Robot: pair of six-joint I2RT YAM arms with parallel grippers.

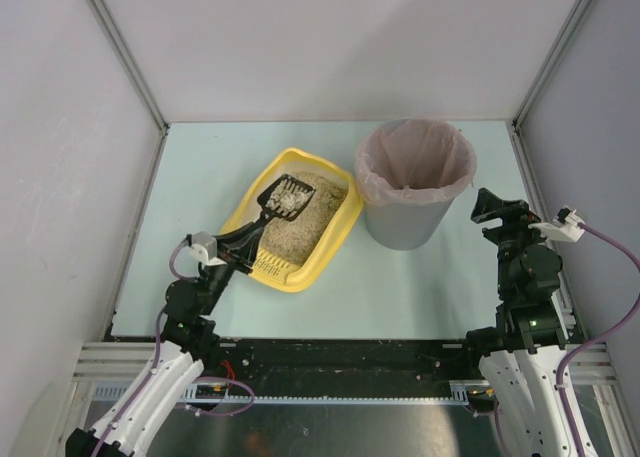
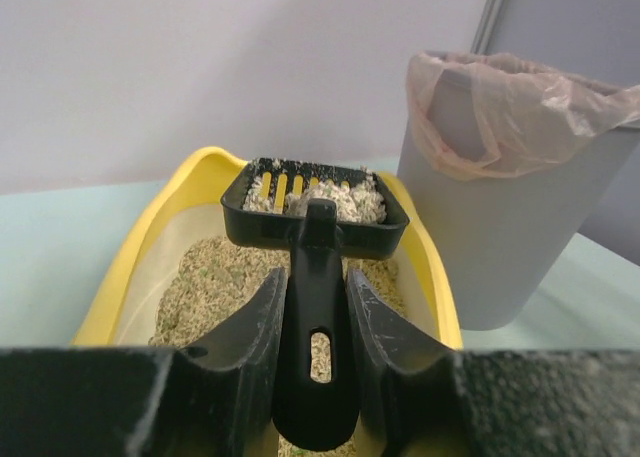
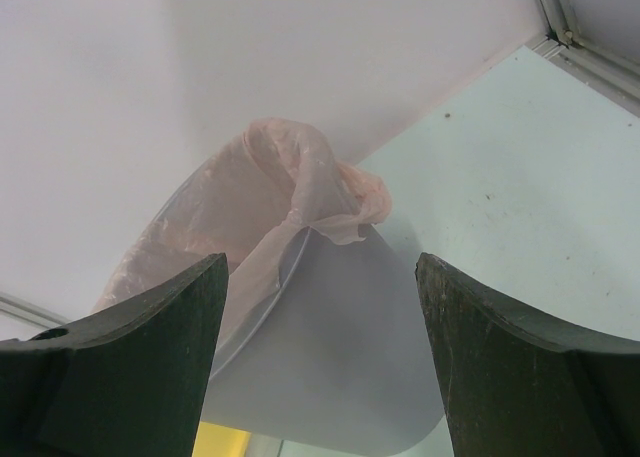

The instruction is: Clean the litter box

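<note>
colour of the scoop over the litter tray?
Black all over, the scoop has a slotted head. Shows best in the left wrist view.

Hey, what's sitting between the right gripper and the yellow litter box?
The grey lined bin stands between the right gripper and the litter box. The top view shows it plainly.
</note>
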